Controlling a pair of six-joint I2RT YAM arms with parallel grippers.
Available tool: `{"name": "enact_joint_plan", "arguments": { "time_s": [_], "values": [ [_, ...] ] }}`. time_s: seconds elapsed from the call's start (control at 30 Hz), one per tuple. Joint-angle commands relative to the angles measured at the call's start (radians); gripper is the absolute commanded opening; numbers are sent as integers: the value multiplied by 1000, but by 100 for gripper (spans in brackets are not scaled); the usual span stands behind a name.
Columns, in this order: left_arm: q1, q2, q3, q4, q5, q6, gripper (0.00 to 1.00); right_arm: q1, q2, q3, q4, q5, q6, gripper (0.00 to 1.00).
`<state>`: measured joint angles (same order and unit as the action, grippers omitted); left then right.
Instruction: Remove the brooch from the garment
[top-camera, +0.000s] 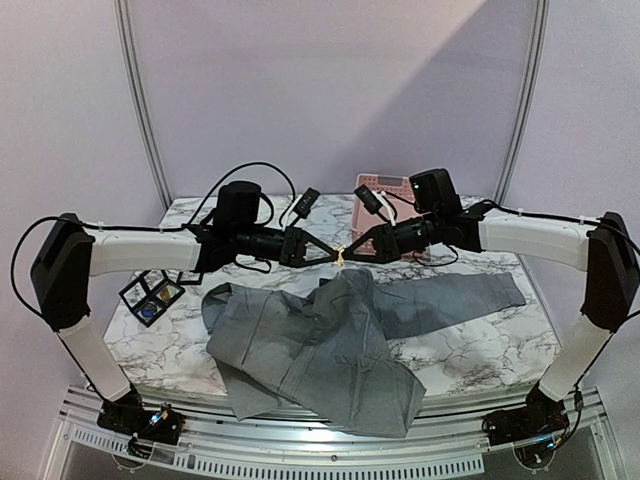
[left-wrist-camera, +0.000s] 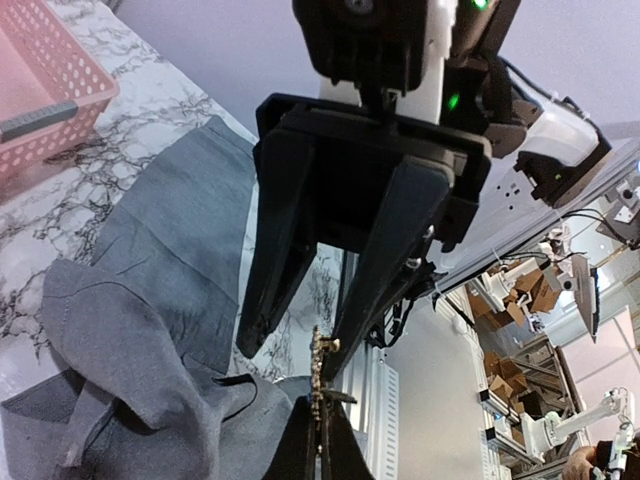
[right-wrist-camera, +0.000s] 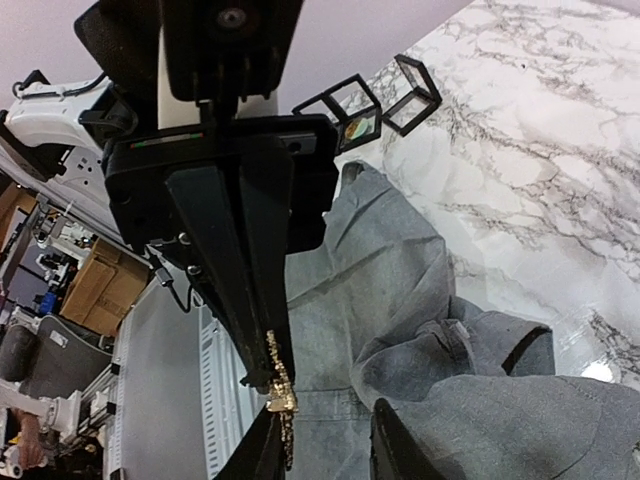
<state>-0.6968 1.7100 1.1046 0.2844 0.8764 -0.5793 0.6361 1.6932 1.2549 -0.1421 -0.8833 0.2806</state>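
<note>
Just above the grey garment (top-camera: 320, 350), the left gripper (right-wrist-camera: 268, 350) clamps the gold brooch (right-wrist-camera: 280, 385); the right gripper (left-wrist-camera: 290, 355) stands parted beside it. Next, likely: carrying the brooch away to set it down.

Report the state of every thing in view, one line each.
left tool, shut on the brooch
right tool, open
brooch, off the garment, held in the air
garment, crumpled on the table, draped over its near edge
pink basket, upright
</note>
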Motion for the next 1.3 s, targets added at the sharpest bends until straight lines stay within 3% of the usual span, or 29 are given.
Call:
{"name": "enact_joint_plan", "arguments": {
  "time_s": [0.0,0.2,0.3,0.6,1.27],
  "values": [
    [1,-9,16,49,45,-8,0,6,-107,-86,129,133,-1,31],
    [28,-38,15,55,64,-7,0,15,-224,-224,261,284,-3,37],
    [34,-45,15,70,79,-17,0,29,-250,-246,268,359,-11,45],
    [45,-51,2,147,105,-79,0,132,-212,-252,279,506,-18,51],
    [64,-28,-14,251,126,-172,0,205,-164,-229,296,536,-25,53]
  ]
}}
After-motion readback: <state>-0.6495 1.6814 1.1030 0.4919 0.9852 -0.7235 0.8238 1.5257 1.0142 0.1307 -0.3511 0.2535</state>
